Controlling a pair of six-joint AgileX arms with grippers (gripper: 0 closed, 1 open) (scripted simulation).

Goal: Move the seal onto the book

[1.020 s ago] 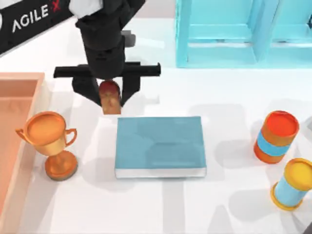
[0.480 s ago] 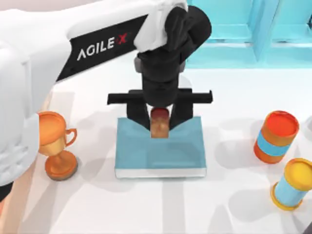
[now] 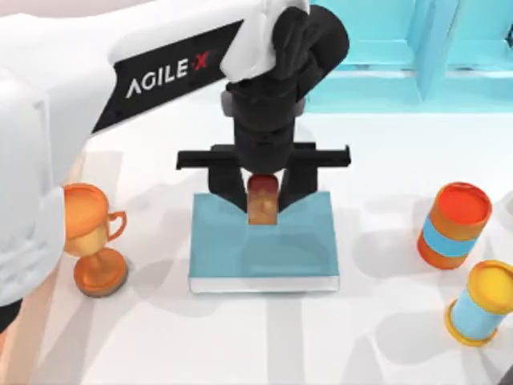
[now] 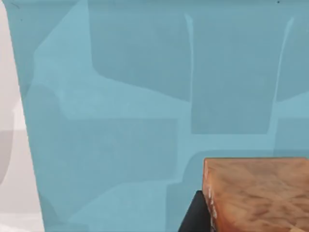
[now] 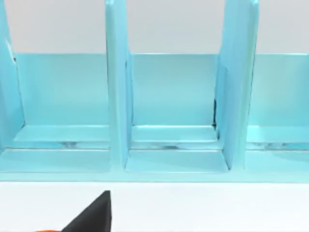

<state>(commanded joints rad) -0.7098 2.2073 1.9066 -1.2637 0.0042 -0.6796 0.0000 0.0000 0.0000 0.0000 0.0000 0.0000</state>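
My left gripper [image 3: 263, 202] is shut on the seal [image 3: 263, 200], a small block with a dark red top and a tan-orange body. It holds the seal over the far middle part of the teal book [image 3: 263, 253], which lies flat at the table's centre. In the left wrist view the seal's tan body [image 4: 258, 193] sits close over the book's cover [image 4: 145, 111]; I cannot tell whether it touches. A black fingertip [image 5: 91, 215] of the right arm shows in the right wrist view.
An orange-gold trophy [image 3: 92, 241] stands left of the book. An orange cylinder with a blue band [image 3: 451, 224] and a blue-and-yellow one [image 3: 483, 305] stand at the right. A light turquoise shelf unit [image 3: 417, 56] runs along the back right.
A second ago the left gripper held the seal behind the book's far left corner; it has carried it right and forward over the book. In the last half second it barely moved.
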